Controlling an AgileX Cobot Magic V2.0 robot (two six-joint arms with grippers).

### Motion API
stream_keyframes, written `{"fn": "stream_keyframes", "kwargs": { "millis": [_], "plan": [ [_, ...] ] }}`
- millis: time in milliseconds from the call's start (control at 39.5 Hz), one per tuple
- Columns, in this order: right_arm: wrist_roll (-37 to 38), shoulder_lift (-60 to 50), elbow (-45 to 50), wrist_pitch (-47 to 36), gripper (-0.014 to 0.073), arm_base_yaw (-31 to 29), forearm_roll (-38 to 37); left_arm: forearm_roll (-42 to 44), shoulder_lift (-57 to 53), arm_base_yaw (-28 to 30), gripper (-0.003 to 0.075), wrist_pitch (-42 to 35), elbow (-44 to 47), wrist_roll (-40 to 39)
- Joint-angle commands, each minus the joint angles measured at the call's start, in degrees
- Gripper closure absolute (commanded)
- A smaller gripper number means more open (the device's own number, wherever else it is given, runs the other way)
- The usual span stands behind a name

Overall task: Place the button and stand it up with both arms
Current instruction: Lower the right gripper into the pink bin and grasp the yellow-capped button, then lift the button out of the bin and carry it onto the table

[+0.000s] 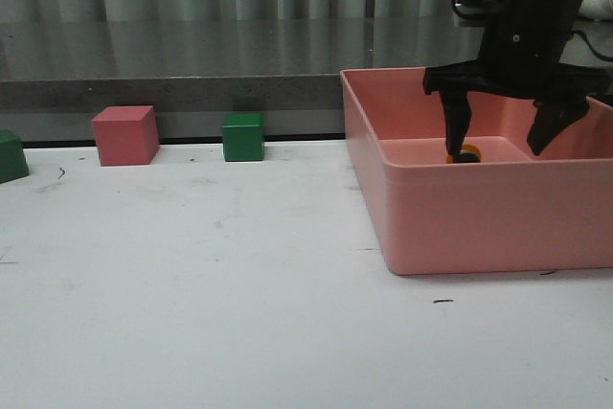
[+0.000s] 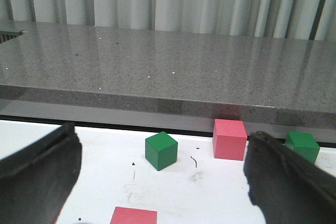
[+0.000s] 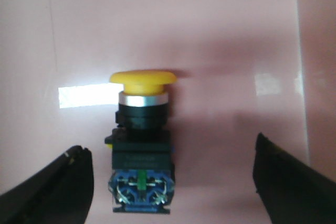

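The button [image 3: 142, 145] lies on its side on the floor of the pink bin [image 1: 460, 227], yellow cap, silver collar, black base with blue terminals. In the front view only a bit of it [image 1: 465, 155] shows behind the bin's front wall. My right gripper [image 1: 503, 136] is open, lowered into the bin, one finger at each side of the button without touching; it also shows in the right wrist view [image 3: 170, 182]. My left gripper [image 2: 163, 182] is open and empty above the white table, out of the front view.
A pink cube [image 1: 125, 135] and a green cube [image 1: 243, 136] stand at the table's back edge; another green cube [image 1: 11, 156] is at the far left. The left wrist view shows two green cubes [image 2: 161, 150], a pink cube [image 2: 230, 139] and another pink block [image 2: 134, 216]. A grey counter [image 1: 192, 55] runs behind.
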Motion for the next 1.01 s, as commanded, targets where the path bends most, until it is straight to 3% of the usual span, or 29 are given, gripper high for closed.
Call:
{"fn": "stream_keyframes", "kwargs": {
  "millis": [0, 278, 557, 633, 987],
  "plan": [
    [0.38, -1.61, -3.31, -0.98, -0.0026, 0.23, -0.12, 0.07, 0.70, -0.01, 0.0125, -4.61, -2.22, -0.67],
    [0.38, 1.95, -4.28, -0.84, -0.0009, 0.23, 0.28, 0.07, 0.70, -0.01, 0.0125, -4.61, -2.22, -0.67],
    [0.38, 2.03, -4.28, -0.60, 0.0305, 0.23, 1.56, 0.07, 0.70, -0.01, 0.0125, -4.61, -2.22, -0.67],
    [0.38, 1.61, -4.28, -0.41, 0.0354, 0.23, 1.67, 0.07, 0.70, -0.01, 0.0125, -4.61, -2.22, -0.67],
    [0.38, -6.95, -4.28, 1.61, 0.0365, 0.23, 1.69, 0.07, 0.70, -0.01, 0.0125, -4.61, -2.22, -0.67]
  ]
}}
